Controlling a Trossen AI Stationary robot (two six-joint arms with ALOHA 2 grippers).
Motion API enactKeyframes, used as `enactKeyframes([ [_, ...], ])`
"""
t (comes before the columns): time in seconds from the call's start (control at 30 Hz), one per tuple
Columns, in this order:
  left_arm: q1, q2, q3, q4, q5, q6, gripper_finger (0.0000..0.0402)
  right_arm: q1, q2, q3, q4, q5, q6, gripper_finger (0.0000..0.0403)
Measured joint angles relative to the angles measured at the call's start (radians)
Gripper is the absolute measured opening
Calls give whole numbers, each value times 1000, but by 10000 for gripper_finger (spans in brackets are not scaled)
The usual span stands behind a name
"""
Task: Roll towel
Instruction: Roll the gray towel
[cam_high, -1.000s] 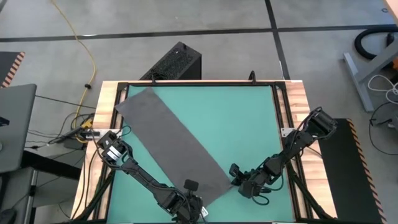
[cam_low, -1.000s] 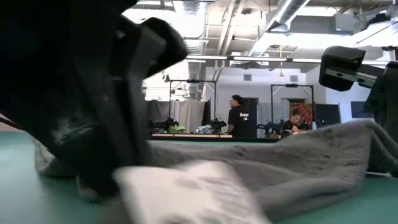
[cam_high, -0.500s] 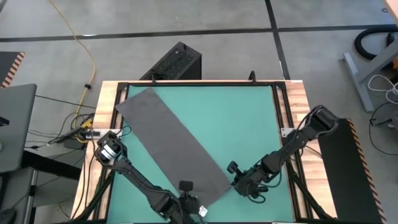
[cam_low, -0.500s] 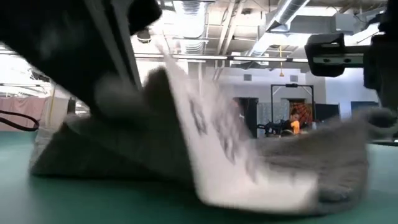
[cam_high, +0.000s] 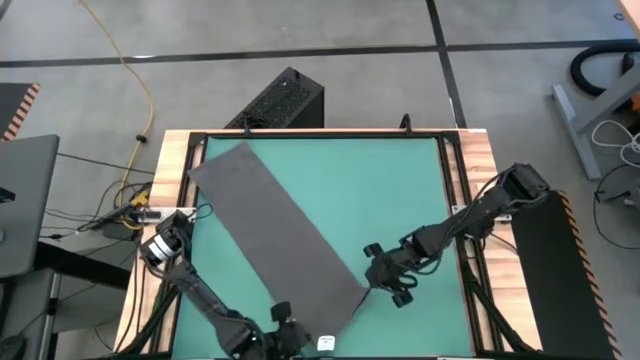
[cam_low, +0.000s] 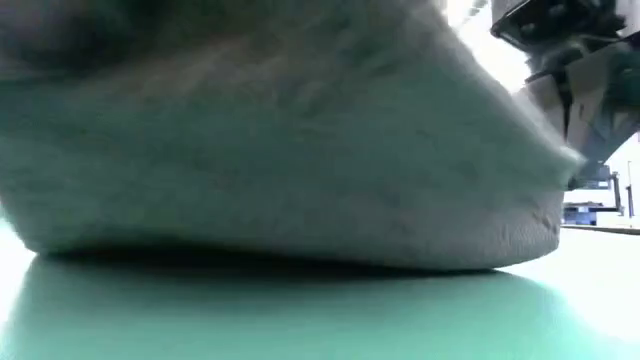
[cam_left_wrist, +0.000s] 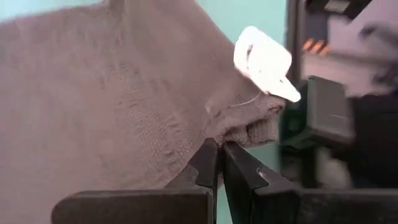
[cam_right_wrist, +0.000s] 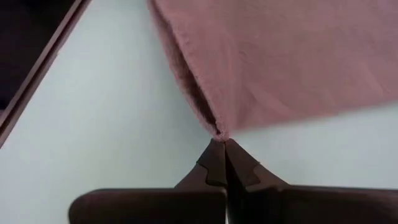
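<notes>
Towel: the dark grey towel (cam_high: 280, 240) lies flat and unrolled, stretched on a slant across the green mat (cam_high: 390, 195), one short end near the far left corner, the other near the front edge around the middle.
Towel, near end: both front corners are pinched by the grippers; a white tag (cam_left_wrist: 264, 62) sticks out at the corner on the left gripper's side, also visible from above at the front edge (cam_high: 325, 343).
Towel, close up: in the table-level view the cloth (cam_low: 280, 140) fills almost the whole picture, its edge lifted a little off the mat with a shadow under it.
Right gripper: the right gripper (cam_high: 372, 285) sits at the towel's right front corner, fingers squeezed together on the very tip of the cloth; its wrist view shows the corner (cam_right_wrist: 217, 132) caught right at the closed fingertips (cam_right_wrist: 214, 155).
Left gripper: the left gripper (cam_high: 283, 322) is at the front edge of the mat, at the towel's other front corner; its fingers (cam_left_wrist: 208, 165) are pressed together with the bunched hem (cam_left_wrist: 245, 127) gathered at their tips.
Arms: the left arm reaches in low from the left side of the table, the right arm from the right side, both bent towards the front middle.
Table: a black frame (cam_high: 480, 160) borders the mat.
Around it: a black box (cam_high: 280, 100) stands on the floor behind the table, and a yellow cable (cam_high: 140, 90) trails across the concrete on the left.
</notes>
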Motion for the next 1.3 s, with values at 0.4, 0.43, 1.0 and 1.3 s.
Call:
enactKeyframes([
  [0.4, -63, 1, -97, 75, -173, -254, 0, -71, 0, 0, 12, -29, 84, 7],
  [0.43, -63, 1, -97, 77, -184, -255, 0, -73, 0, 0, 14, -41, 82, 7],
  [1.0, -53, 1, -97, 75, -208, -183, 0, 203, 12, 0, 162, 178, -134, 206],
  [1.3, -39, 1, -97, 75, -200, -170, 0, 267, 176, 0, 259, 206, -125, 224],
])
